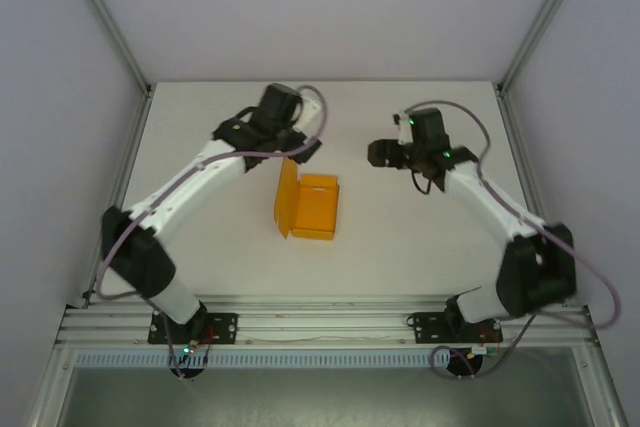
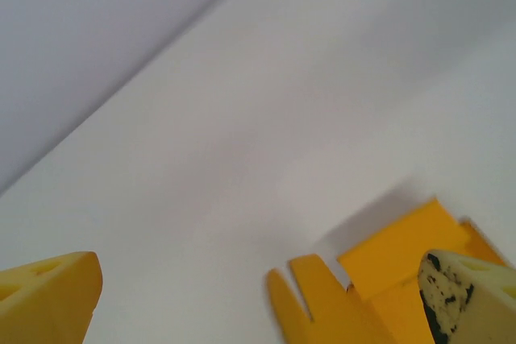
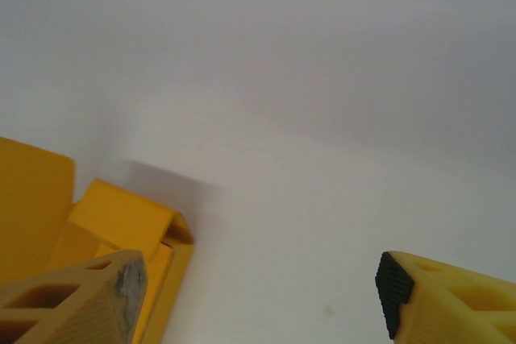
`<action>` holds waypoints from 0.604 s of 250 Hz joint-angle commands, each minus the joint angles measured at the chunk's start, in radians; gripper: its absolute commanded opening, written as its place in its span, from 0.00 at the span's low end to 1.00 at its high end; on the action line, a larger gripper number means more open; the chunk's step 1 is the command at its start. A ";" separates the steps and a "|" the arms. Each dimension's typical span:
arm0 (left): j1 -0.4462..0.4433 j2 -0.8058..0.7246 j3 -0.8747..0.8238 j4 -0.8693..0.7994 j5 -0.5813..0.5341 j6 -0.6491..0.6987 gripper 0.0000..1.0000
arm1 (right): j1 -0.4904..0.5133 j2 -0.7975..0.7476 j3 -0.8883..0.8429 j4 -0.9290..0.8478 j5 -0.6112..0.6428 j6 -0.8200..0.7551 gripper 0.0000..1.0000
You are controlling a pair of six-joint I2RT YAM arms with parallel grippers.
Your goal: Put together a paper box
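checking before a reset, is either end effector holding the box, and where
Nothing is held: the left end effector and the right end effector are both open, near the box.

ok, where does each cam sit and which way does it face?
Top external: above and behind the bases, looking down at the table; left arm and right arm flank the paper box.
Left wrist: on the left arm, looking along the table; left fingers frame the bottom corners.
Right wrist: on the right arm, facing the table; right fingers at the bottom.
Shared: all three see the paper box on the table.
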 commanded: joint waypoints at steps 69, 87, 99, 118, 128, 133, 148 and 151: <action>0.058 -0.266 -0.368 0.077 0.187 -0.499 1.00 | 0.110 0.556 0.556 -0.394 -0.229 -0.313 0.75; 0.056 -0.251 -0.369 0.052 0.215 -0.511 1.00 | 0.116 0.606 0.599 -0.418 -0.227 -0.312 0.77; 0.056 -0.232 -0.359 0.007 0.218 -0.519 1.00 | 0.117 0.634 0.623 -0.429 -0.223 -0.299 0.77; 0.051 -0.215 -0.379 -0.005 0.240 -0.510 1.00 | 0.118 0.661 0.633 -0.433 -0.244 -0.299 0.77; 0.045 -0.207 -0.392 0.006 0.264 -0.498 1.00 | 0.117 0.667 0.633 -0.432 -0.258 -0.298 0.77; 0.041 -0.202 -0.395 0.013 0.278 -0.494 1.00 | 0.117 0.670 0.634 -0.434 -0.263 -0.298 0.77; 0.023 -0.177 -0.391 0.016 0.314 -0.470 0.96 | 0.118 0.668 0.632 -0.440 -0.249 -0.288 0.77; 0.020 -0.171 -0.388 0.017 0.316 -0.466 0.94 | 0.118 0.667 0.632 -0.443 -0.245 -0.288 0.77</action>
